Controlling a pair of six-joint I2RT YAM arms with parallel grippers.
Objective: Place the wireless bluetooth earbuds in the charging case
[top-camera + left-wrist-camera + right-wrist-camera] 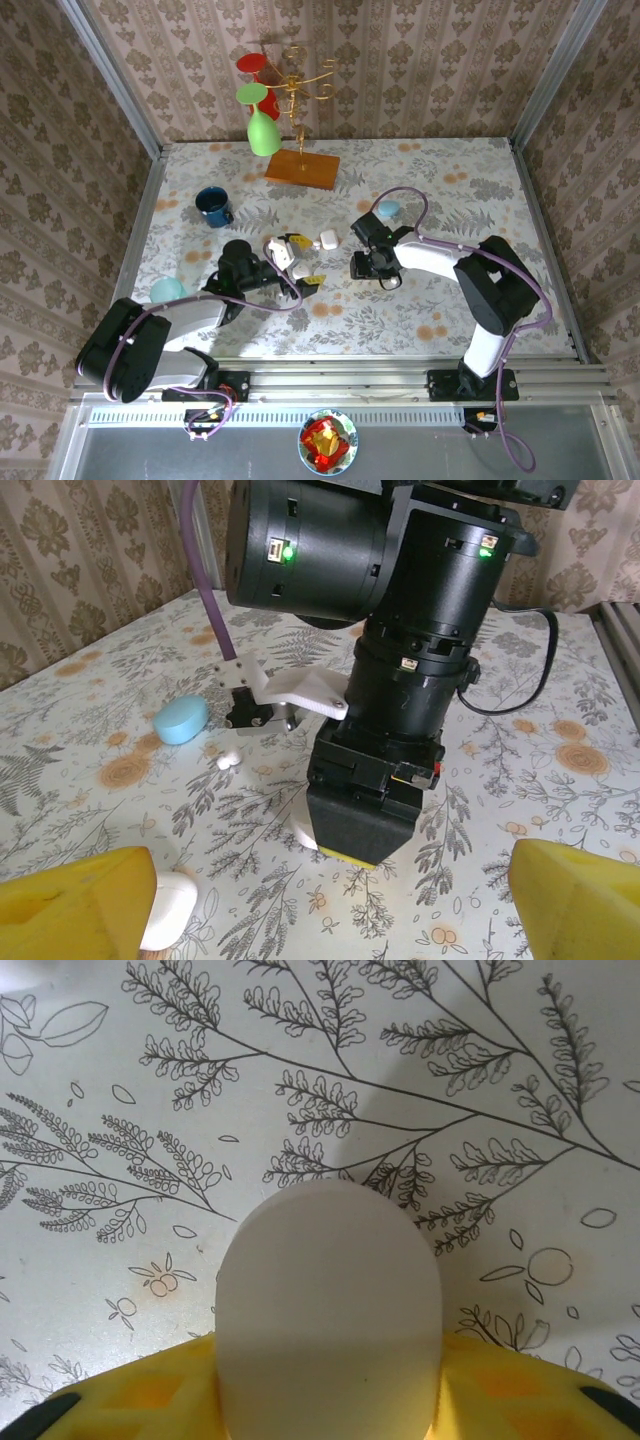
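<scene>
The earbuds (228,763) lay loose on the counter (450,200): tiny glossy white buds, close together, about mid-counter and a little toward the far edge. They sat near a pale teal case (181,720) and were not in any case. A step toward the near edge from them, my right fingers (520,1395) pinched a white charging case (330,1310) by its sides, down at the flowered surface. I could not tell whether it rested there or hung just above. It showed me a smooth, unbroken shell, so I judged its lid shut.

My left fingers (75,905) were spread wide and held nothing. They faced the right wrist, with a second white case (165,910) just beside the far finger.

What worried me most was the buds themselves. They were small and slick, so a closing finger that met one off-centre would likely flick it across the counter toward the far edge. The right arm also stood close to the buds, and reaching straight for them risked a knock between the two arms. Any sideways sweep of the left fingers could shove the second white case along. With the held case apparently shut, nothing could go in until it was opened. Prying at it while pinched only by its sides could twist it out of the grip.
</scene>
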